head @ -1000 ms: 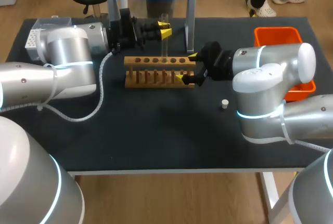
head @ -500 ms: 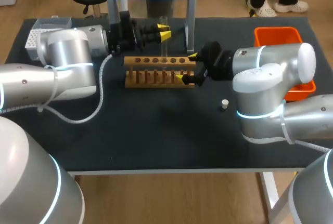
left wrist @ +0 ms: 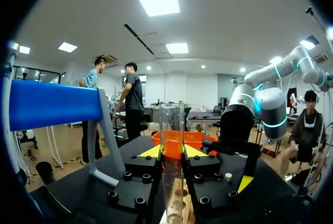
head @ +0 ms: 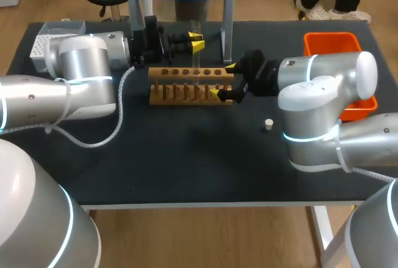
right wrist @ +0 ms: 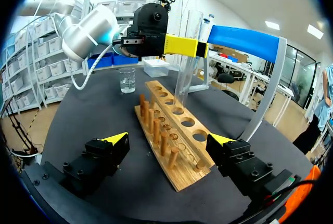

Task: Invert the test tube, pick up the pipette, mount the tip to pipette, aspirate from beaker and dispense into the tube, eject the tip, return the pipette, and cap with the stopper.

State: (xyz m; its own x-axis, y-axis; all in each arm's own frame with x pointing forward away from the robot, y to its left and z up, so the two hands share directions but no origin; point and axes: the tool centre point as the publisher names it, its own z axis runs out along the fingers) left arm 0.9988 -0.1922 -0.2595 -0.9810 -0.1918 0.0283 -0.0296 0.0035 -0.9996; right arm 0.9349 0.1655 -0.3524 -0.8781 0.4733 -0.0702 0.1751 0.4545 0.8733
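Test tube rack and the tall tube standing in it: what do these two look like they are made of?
The test tube rack is light brown and matte with visible grain, so it looks like unvarnished wood. The test tube is clear and glossy, and the room shows straight through it. It could be glass or clear plastic; its look alone does not settle which.

Head view high behind, looking down, wrist views low, close, facing across shared rack [head: 189, 87]

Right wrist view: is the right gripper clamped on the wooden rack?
No. The right gripper is wide open, and its fingers stand clear of the wooden rack, with a gap on each side.
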